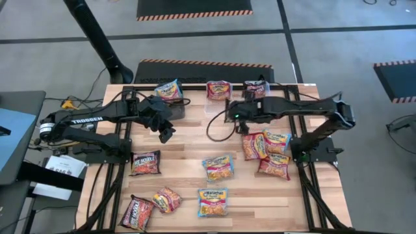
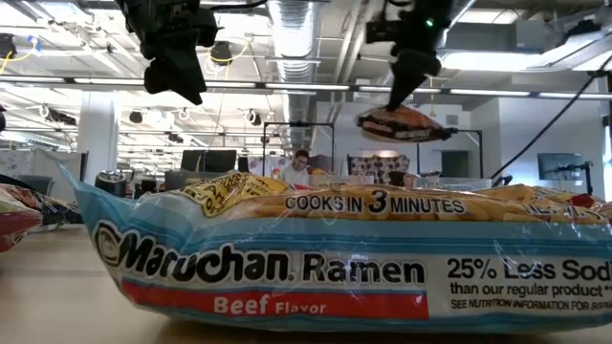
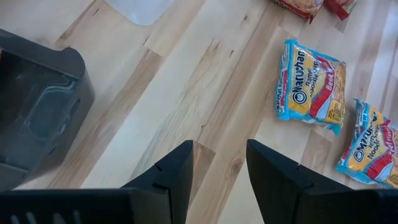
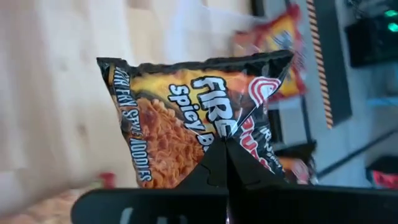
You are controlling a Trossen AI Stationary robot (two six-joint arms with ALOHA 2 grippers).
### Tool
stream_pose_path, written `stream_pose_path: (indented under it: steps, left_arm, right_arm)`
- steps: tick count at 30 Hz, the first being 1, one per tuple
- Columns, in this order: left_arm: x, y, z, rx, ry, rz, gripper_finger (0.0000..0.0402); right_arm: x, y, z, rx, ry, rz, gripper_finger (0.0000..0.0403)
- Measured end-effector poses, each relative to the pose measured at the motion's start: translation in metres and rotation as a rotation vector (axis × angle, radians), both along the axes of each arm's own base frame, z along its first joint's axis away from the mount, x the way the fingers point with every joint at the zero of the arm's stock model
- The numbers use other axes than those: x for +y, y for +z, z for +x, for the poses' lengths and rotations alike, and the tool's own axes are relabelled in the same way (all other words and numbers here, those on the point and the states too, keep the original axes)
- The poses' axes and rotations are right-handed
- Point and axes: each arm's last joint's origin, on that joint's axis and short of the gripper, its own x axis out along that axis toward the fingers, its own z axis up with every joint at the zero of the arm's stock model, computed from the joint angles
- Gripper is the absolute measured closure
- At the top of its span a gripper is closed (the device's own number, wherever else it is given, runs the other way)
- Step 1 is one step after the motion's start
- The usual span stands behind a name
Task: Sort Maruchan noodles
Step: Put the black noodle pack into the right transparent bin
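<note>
Your left gripper (image 1: pixel 165 132) hangs over bare wood just in front of the black bin (image 3: pixel 37 118), fingers (image 3: pixel 171 174) spread and holding nothing. Below it you have a black/red packet (image 1: pixel 145 162) mid-left, and another black/red packet (image 1: pixel 137 211) touching a red/orange packet (image 1: pixel 167 199) near the front-left corner (close to the table (image 1: pixel 188 140) edge). The centre strip between the arms is open wood; two light blue packets (image 1: pixel 218 167) (image 1: pixel 212 201) lie toward the front. At the far edge, three packets (image 1: pixel 219 89) sit in a row. Your right gripper (image 1: pixel 229 110) is raised above the table centre, fingers pinching a black Fire Spicy packet (image 4: pixel 193 118) by one edge. Right of it, a cluster of packets (image 1: pixel 268 153) crowds the right arm's base.
</note>
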Motion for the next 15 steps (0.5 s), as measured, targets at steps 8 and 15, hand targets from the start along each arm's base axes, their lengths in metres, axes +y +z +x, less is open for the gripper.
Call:
stream_pose_path:
  steps: [8, 15]
  left_arm:
    - [0.0, 0.0, 0.0, 0.001, -0.007, 0.007, 0.0265]
    - [0.0, 0.0, 0.0, 0.002, -0.005, 0.012, 0.0265]
  right_arm:
    - [-0.035, -0.008, -0.049, -0.014, -0.146, -0.078, 0.04]
    - [-0.067, -0.028, -0.07, 0.0, -0.177, -0.201, 0.04]
